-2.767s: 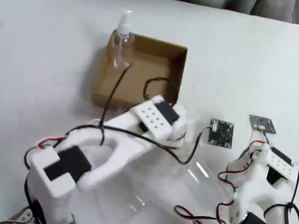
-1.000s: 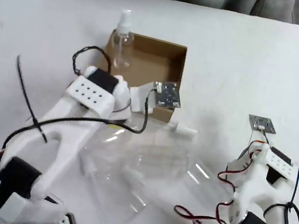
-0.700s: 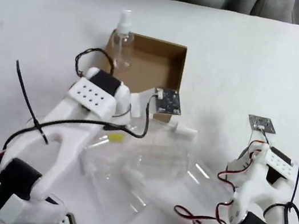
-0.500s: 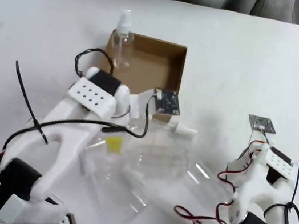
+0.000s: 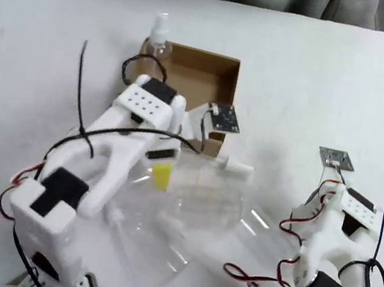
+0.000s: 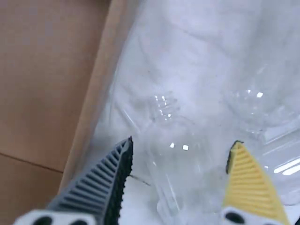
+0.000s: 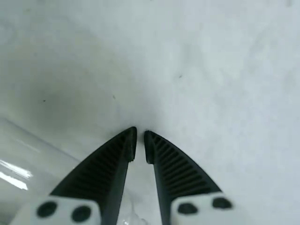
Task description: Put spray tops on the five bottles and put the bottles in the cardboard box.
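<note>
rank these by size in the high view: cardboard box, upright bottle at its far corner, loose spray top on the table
1. cardboard box, clearly largest
2. upright bottle, its base partly hidden by an arm
3. loose spray top, smallest

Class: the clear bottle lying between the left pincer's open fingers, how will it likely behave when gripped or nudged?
The bottle looks empty and thin-walled, so probably light. It lies on its round side, so a nudge may roll it. Its glossy wall could slip in the left pincer.
</note>
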